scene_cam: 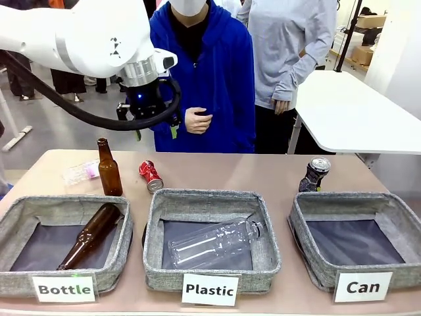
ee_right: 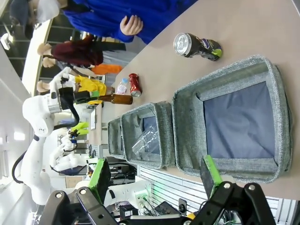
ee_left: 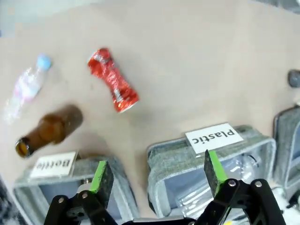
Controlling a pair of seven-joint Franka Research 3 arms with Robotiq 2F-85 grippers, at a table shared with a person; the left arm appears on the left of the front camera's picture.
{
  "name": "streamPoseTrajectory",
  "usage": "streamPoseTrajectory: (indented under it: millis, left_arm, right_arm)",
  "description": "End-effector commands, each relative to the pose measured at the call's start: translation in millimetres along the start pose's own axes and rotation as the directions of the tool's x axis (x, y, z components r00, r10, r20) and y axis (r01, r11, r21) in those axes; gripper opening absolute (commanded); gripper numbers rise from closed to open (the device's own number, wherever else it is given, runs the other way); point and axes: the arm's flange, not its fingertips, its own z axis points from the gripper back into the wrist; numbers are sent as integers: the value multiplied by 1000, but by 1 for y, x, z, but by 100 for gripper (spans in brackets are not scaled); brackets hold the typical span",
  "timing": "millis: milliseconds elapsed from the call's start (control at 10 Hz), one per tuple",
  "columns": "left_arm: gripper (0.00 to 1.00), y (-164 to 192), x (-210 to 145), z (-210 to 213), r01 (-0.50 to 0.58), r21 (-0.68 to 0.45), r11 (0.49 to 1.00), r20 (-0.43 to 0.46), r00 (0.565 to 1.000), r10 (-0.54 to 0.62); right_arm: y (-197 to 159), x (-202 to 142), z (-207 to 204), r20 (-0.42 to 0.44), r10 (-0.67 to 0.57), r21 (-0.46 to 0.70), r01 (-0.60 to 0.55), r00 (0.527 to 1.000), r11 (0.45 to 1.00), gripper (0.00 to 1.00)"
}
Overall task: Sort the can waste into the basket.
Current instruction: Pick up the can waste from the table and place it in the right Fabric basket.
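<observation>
While my left pincer (ee_left: 158, 171) hangs well above the table (ee_left: 197, 56), its green-padded fingers stand spread wide and hold nothing. Just past one fingertip comes the labelled rim of the Bottle basket (ee_left: 123, 194). Past the other comes that of the Plastic basket (ee_left: 164, 157), with a clear bottle (ee_left: 246, 164) lying inside. Farther out from the fingertips, the red can (ee_left: 113, 80) lies crushed on its side on the bare tabletop, outside every basket. To one side of it stands a brown glass bottle (ee_left: 49, 131), and beyond that lies a small plastic bottle (ee_left: 26, 86).

My right pincer (ee_right: 154, 169) is likewise wide open and empty. Right ahead of its fingertips sits the Can basket (ee_right: 186, 126), its dark lining showing. Just beyond the basket's far rim, outside it on the table, stands the dark can (ee_right: 197, 46), crushed, silver top up. Farther off, across the table, a person's hand (ee_right: 132, 24) is held loosely closed.
</observation>
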Motion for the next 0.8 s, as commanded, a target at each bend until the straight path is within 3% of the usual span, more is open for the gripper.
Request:
streamPoseTrajectory:
  millis: [0, 400, 600, 700]
  left_arm:
    - [100, 15, 3, -6, 164, -62, 985, -22, 986, -165]
    - [100, 24, 23, -33, 244, -93, 965, -118, 960, -254]
    - [100, 25, 37, -60, 195, -100, 976, -161, 964, -209]
    - [100, 33, 37, -47, 181, -134, 974, -172, 964, -203]
  right_arm:
    - [-1, 1, 0, 10, 27, 22, -27, 1000, 999, 100]
    - [-1, 1, 0, 10, 27, 22, -27, 1000, 999, 100]
    - [-1, 1, 0, 10, 27, 22, -27, 1000, 999, 100]
    - [-1, 1, 0, 10, 27, 22, -27, 1000, 999, 100]
